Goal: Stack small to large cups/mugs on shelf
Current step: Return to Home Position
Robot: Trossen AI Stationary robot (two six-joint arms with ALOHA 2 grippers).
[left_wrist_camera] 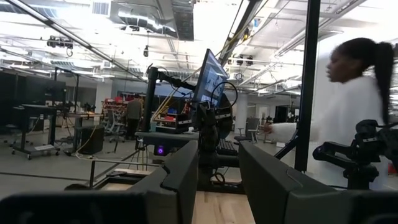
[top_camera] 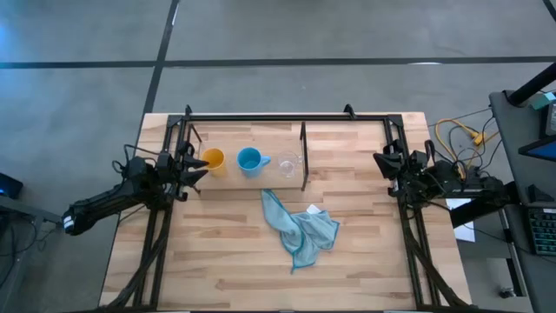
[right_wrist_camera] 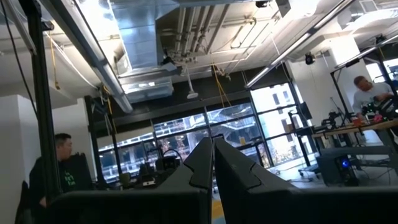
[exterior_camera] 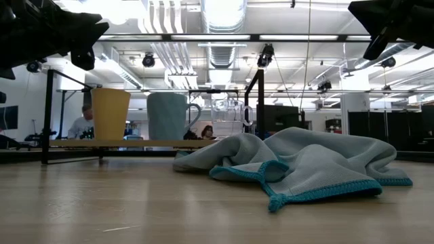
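Left gripper point(top_camera: 198, 165) hangs at nine o'clock, fingers apart, just beside the cup point(top_camera: 213, 160). Right gripper point(top_camera: 380, 162) at three o'clock, pinched closed. Cup, mug point(top_camera: 250, 161), glass point(top_camera: 287, 163) line the shelf point(top_camera: 248, 135), nine to three.

A yellow-orange cup point(top_camera: 213, 160), a light blue handled mug point(top_camera: 250, 160) and a small clear glass cup point(top_camera: 288, 163) fill the low light-wood shelf point(exterior_camera: 122, 143) in a row. A black upright divider rod point(top_camera: 303, 156) stands just right of the glass cup. The left claw point(top_camera: 200, 165) closes off the shelf's left end. A crumpled pale blue cloth point(top_camera: 300, 228) blocks the near middle of the wooden table point(top_camera: 217, 269). The near left, the near right and the stretch right of the rod lie open.
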